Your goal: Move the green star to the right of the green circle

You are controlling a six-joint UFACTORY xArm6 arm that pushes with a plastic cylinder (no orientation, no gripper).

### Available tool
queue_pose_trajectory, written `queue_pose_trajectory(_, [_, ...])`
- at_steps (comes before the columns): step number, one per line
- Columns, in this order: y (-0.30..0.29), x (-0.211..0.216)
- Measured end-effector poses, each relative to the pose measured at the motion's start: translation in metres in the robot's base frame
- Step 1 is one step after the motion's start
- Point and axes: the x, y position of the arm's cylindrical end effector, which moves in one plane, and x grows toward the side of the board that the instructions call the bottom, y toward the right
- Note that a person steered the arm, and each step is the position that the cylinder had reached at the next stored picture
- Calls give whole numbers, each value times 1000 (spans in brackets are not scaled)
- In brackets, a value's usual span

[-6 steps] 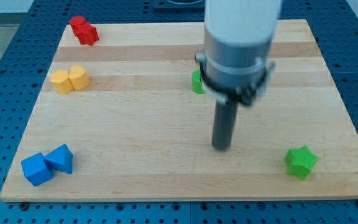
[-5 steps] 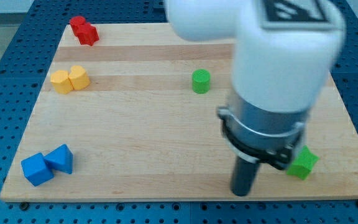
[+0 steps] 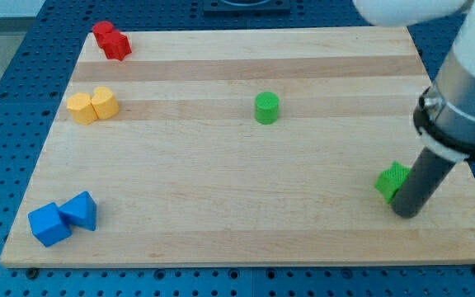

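My tip (image 3: pixel 407 213) rests on the light wooden desk (image 3: pixel 221 206) touching the lower right side of the small green star block (image 3: pixel 392 181), partly hiding it, far toward the view's right and below the green circle block (image 3: pixel 266 108). I judge an off-centre push could spin the star or let it slip past the rod toward the desk's right edge. The dark rod hangs near vertical; there is no hand to open or close.
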Motion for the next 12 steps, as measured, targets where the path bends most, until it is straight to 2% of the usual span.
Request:
queue_pose_trajectory(1, [22, -23])
queue_pose_trajectory(3, [-29, -31])
queue_pose_trajectory(4, [-25, -56])
queue_pose_trajectory(6, [-56, -68])
queue_pose_trajectory(8, [-49, -115])
queue_pose_trajectory(12, [-100, -118])
